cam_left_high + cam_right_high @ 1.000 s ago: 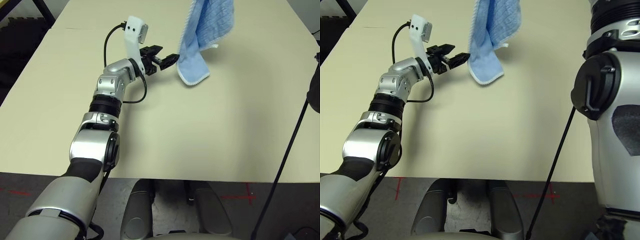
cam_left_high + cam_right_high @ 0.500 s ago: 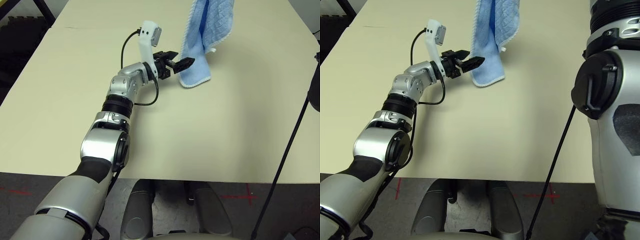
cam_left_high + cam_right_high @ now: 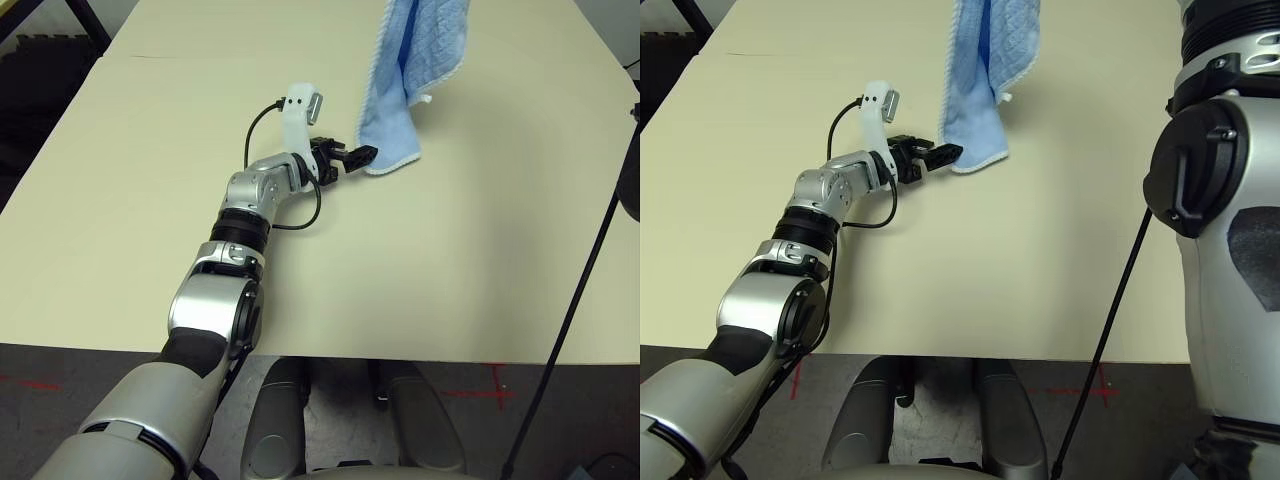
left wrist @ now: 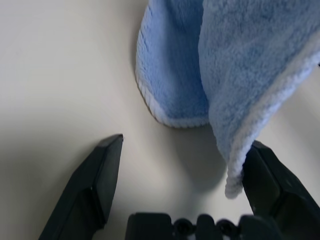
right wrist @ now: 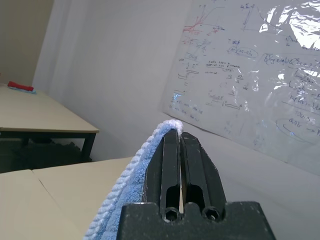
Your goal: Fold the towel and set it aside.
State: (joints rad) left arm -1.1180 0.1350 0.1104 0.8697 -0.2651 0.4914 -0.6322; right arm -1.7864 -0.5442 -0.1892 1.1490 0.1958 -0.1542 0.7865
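Note:
The light-blue towel (image 3: 412, 70) hangs down from above, and its folded lower end (image 3: 392, 150) rests on the beige table (image 3: 450, 270). My right gripper (image 5: 180, 136) is shut on the towel's upper white-hemmed edge (image 5: 131, 176), high over the table. My left gripper (image 3: 362, 155) is open and low over the table, right at the towel's lower end. In the left wrist view the towel (image 4: 185, 75) hangs just beyond the open fingers (image 4: 95, 185), and a hemmed corner (image 4: 235, 175) dangles against the inner side of one of them. The left gripper holds nothing.
A black cable (image 3: 572, 320) runs down the right side past the table's near edge. Dark furniture (image 3: 40, 60) stands off the far left corner. In the right wrist view, another table (image 5: 45, 120) and a wall whiteboard (image 5: 250, 75) show.
My left arm has moved right, then dropped its gripper close to the table at the towel's lower end. The towel still hangs from the right gripper, barely moved.

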